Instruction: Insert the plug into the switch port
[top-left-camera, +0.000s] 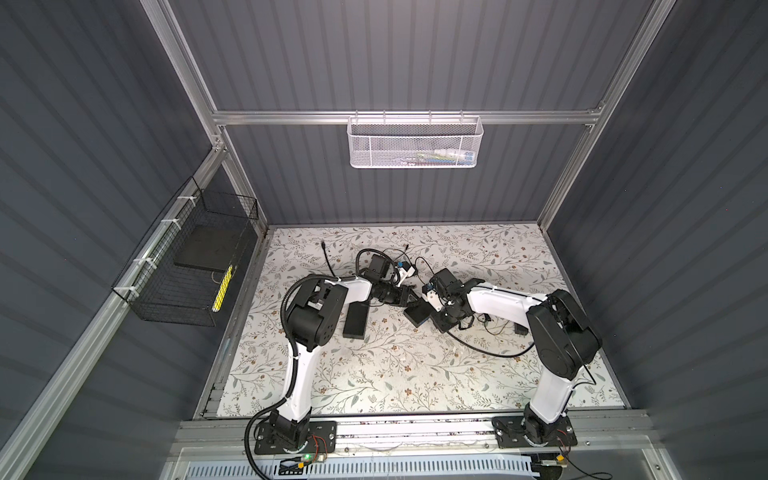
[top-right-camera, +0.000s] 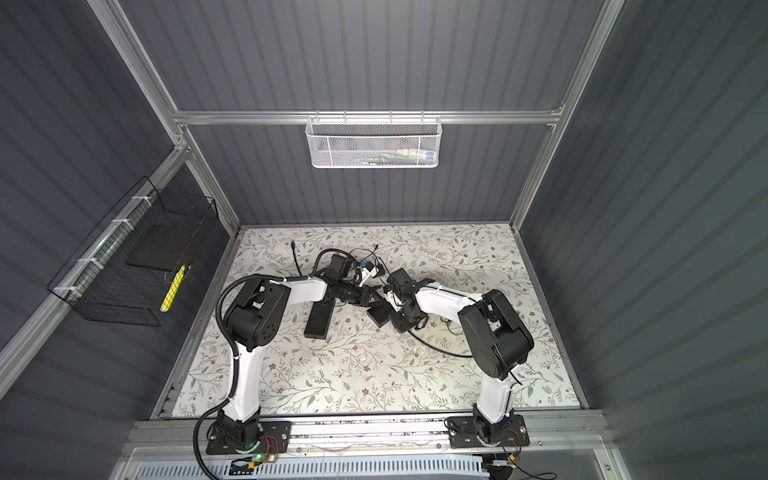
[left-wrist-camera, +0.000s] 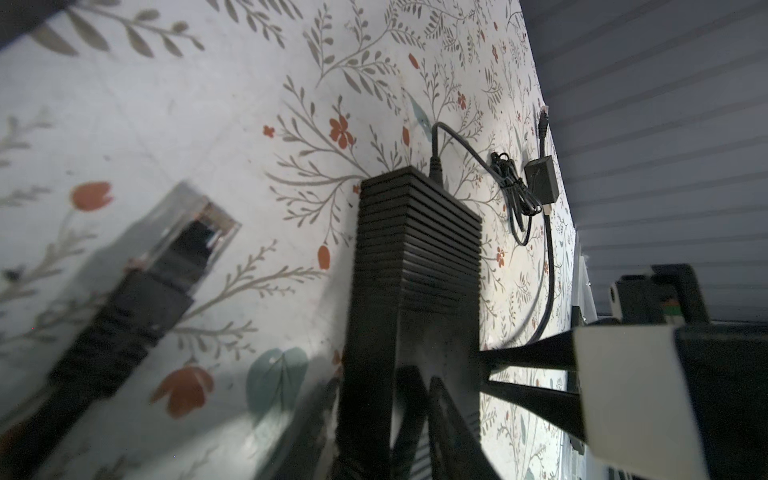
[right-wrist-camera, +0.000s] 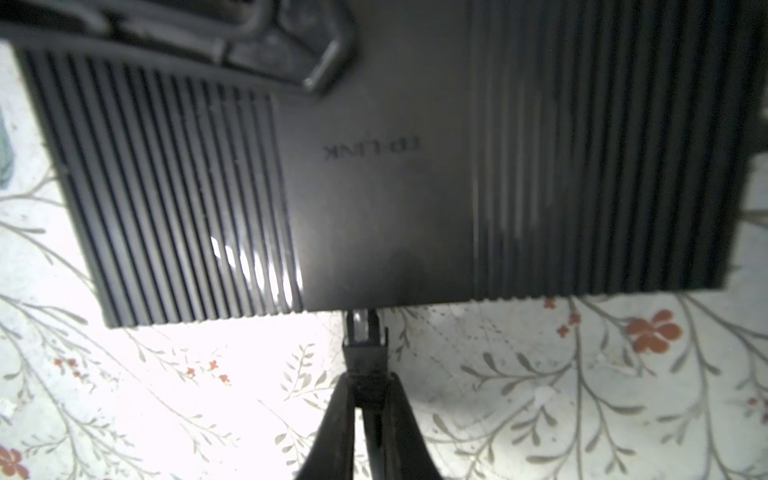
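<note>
Nearest the right wrist lens, the right end effector has its two black fingers nipped tight on the boot of a clear-tipped, black-booted network plug. The tip of the plug meets the near edge of a black ribbed plastic switch marked TP-LINK. The port itself is hidden under that edge, so how deep the plug sits cannot be told.

In the left wrist view, a second clear-and-black cable plug lies blurred in the foreground on the floral-print worktop. The left end effector, partly closed, appears to clamp the switch's end, while the right one reaches in from the side. A small black power adapter with a bundled cord sits beyond.

In both top views the two arms meet mid-worktop, with the switch between their tips.

The likely hazard is a plug that enters slightly askew and jams at the port mouth. A push then could skid the light switch out of the left clamp, or slide the boot through the right fingers.
</note>
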